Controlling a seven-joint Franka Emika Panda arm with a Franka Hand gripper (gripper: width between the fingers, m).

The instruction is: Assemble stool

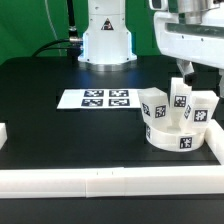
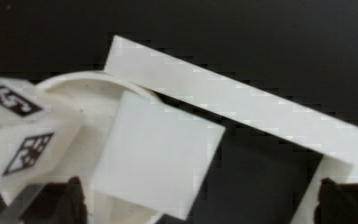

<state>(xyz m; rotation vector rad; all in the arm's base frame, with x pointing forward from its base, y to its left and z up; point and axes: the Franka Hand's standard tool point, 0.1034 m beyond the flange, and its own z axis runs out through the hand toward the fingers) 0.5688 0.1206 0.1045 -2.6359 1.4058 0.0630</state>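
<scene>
The white round seat (image 1: 178,140) lies at the exterior view's right, close to the rail. Three white tagged leg blocks stand in it: one on the left (image 1: 152,104), one in the middle (image 1: 180,97), one on the right (image 1: 201,110). My gripper (image 1: 184,72) hangs just above the right leg. In the wrist view the gripper (image 2: 206,198) is open, with its dark fingertips (image 2: 59,198) far apart. A plain white leg face (image 2: 158,160) lies between them, nearer one finger. Another tagged leg (image 2: 16,125) and the seat rim (image 2: 83,84) show beside it.
The marker board (image 1: 105,98) lies flat at the table's middle. White border rails run along the front (image 1: 110,182) and the exterior view's right side (image 1: 217,150); the right one crosses the wrist view (image 2: 247,95). The robot base (image 1: 105,40) stands at the back.
</scene>
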